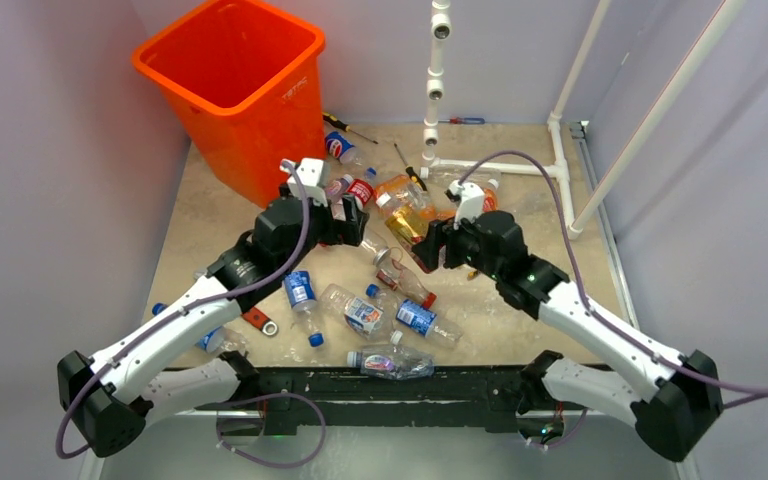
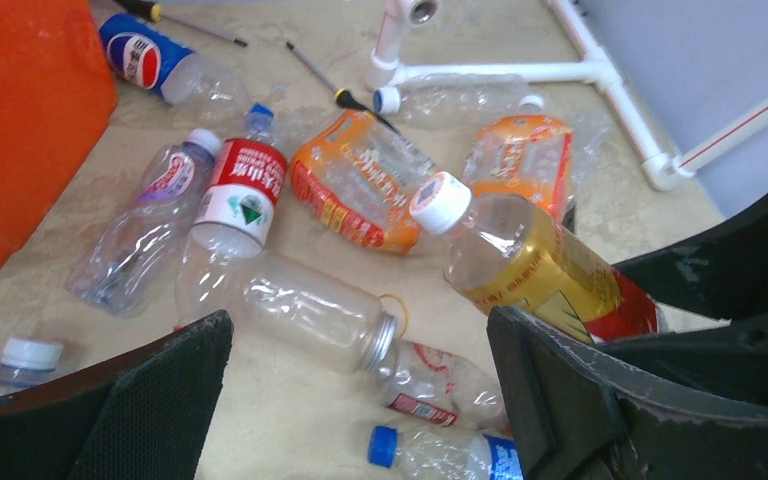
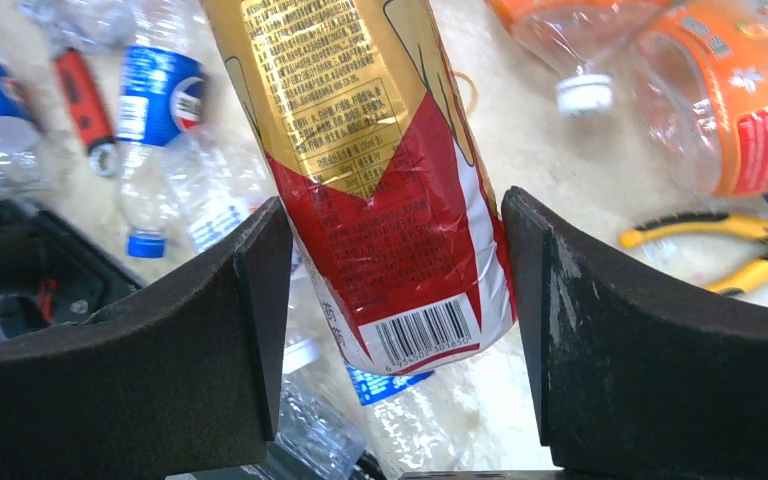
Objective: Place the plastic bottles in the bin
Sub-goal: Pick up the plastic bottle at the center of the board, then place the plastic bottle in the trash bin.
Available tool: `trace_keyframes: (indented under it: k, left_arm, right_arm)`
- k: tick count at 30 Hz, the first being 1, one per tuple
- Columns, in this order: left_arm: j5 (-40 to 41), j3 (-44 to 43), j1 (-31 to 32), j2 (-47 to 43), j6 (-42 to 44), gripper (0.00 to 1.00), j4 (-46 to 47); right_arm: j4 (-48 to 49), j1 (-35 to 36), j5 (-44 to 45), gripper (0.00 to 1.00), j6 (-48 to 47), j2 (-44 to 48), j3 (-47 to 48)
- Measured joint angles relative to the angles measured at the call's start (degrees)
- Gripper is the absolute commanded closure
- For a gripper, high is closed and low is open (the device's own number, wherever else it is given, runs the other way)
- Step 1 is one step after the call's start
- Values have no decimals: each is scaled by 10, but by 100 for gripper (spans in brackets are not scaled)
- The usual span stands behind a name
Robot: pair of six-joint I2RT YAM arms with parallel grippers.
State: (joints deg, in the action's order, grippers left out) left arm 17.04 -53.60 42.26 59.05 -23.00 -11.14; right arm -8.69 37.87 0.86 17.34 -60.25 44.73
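Observation:
A gold-and-red labelled plastic bottle point(image 3: 360, 130) with a white cap point(image 2: 442, 202) sits tilted between the pads of my right gripper point(image 3: 397, 220), which press on both its sides. In the top view this gripper point(image 1: 424, 246) is at mid-table with the bottle point(image 1: 407, 226). My left gripper point(image 2: 360, 330) hangs open above a clear bottle point(image 2: 290, 305), holding nothing, and in the top view it point(image 1: 355, 222) is just left of the right one. More bottles lie around: a red-labelled one point(image 2: 245, 185), an orange one point(image 2: 355, 180), and several near the front point(image 1: 360, 315). The orange bin point(image 1: 230, 70) stands far left.
A white pipe frame point(image 1: 435, 90) rises at the back, with a bar along the floor point(image 1: 490, 168). Screwdrivers point(image 1: 345, 125) lie by the bin. Yellow-handled pliers point(image 3: 720, 230) lie right of the held bottle. A red-handled tool point(image 1: 258, 320) lies front left.

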Motion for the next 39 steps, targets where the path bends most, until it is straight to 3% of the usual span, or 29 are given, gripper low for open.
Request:
trace_keyframes:
  k: [7,15,22,33,36,39]
  left_arm:
    - [-94,33,-21,-19,-50,1,84]
    - [-235,54,-62,-4,-150,2,208]
    - [-300,62,-62,13,-204,12,309]
    - [-345,61,-62,70,-235,43,378]
    - [-354,61,-62,78,-243,45,390]
    - [-359,61,-62,79,-244,39,398]
  right_arm:
    - [164,0,-50,64,34,138,-129]
    - [317,0,-66,64,68,179,-188]
    - [365,0,-83,65,78,179,-210]
    - [379,0,-97,65,78,179,-214]
    - [379,0,-97,66,77,178,-217]
    - [382,0,-103,66,76,178,-217]
